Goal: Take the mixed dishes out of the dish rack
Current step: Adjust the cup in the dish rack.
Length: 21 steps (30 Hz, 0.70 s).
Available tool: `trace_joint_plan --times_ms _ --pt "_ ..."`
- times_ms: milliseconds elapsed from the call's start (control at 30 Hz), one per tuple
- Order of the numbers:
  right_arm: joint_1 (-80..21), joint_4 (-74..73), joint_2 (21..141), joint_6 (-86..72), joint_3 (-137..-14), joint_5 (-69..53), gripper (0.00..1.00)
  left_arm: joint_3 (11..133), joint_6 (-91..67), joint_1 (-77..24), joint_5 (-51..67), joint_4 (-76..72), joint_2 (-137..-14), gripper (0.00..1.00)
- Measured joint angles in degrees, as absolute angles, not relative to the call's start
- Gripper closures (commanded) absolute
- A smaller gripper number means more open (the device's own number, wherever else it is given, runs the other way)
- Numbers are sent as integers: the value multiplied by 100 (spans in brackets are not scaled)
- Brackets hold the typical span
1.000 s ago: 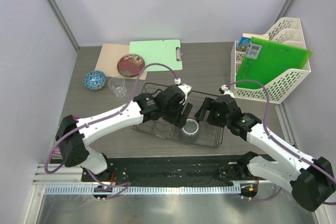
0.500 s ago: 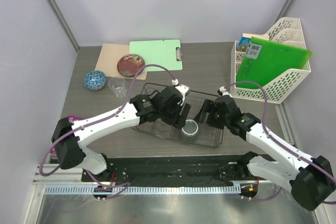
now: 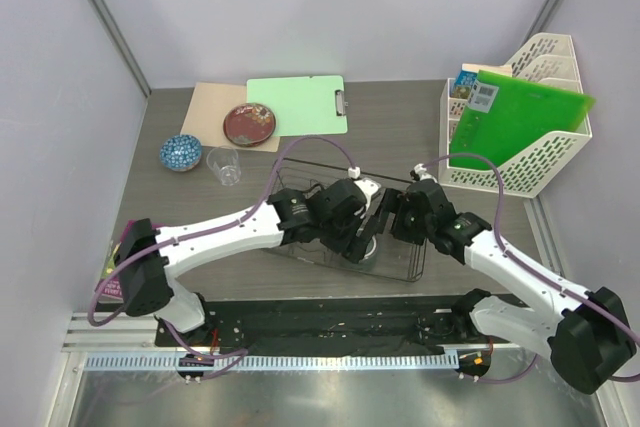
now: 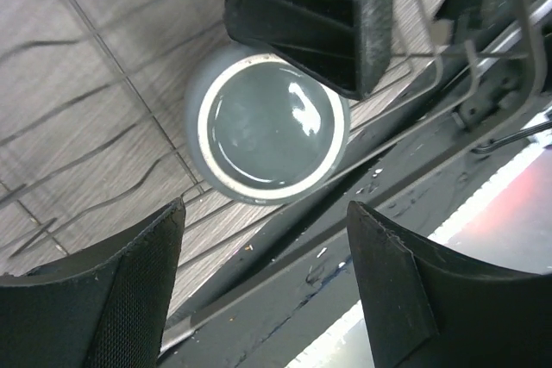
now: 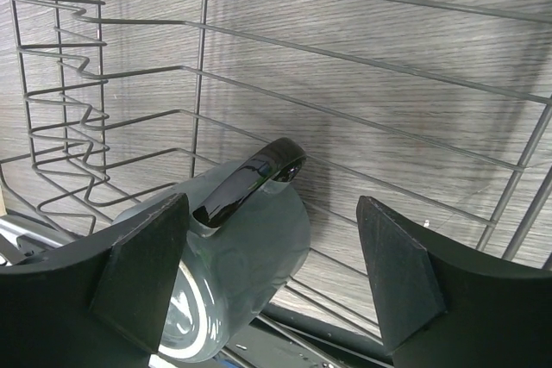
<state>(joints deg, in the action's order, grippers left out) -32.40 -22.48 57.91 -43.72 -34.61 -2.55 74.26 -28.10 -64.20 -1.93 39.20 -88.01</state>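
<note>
The grey mug [image 4: 267, 131] stands upside down in the dark wire dish rack [image 3: 405, 255], near its front right corner. My left gripper [image 3: 363, 235] hovers open right over the mug, which shows between and beyond its fingers [image 4: 86, 299] in the left wrist view. My right gripper [image 3: 386, 211] is open beside the mug [image 5: 233, 256], on the side of its glossy handle [image 5: 250, 178]. The mug is mostly hidden in the top view [image 3: 369, 250]. The red floral plate [image 3: 249, 124], blue patterned bowl [image 3: 181, 152] and clear glass cup [image 3: 223, 165] sit on the table at the back left. The large glass bowl is out of view.
A green clipboard [image 3: 298, 104] and a tan mat [image 3: 210, 107] lie at the back. A white mesh file holder [image 3: 540, 162] with a green folder [image 3: 518, 115] stands at the right. Upright rack prongs [image 5: 60, 127] stand left of the mug.
My left gripper has moved right and toward the front, coming over the mug. My right gripper has barely moved. The mug has not moved.
</note>
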Motion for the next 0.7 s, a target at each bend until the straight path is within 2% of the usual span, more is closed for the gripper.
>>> trace_joint_plan --times_ms 333,700 --pt "-3242 -2213 5946 -4375 -3559 -340 30 7426 -2808 -6493 -303 3953 -9255 27" --pt "-3251 -2062 6086 -4390 -3677 -510 54 7448 -2810 -6499 -320 3822 -9367 28"
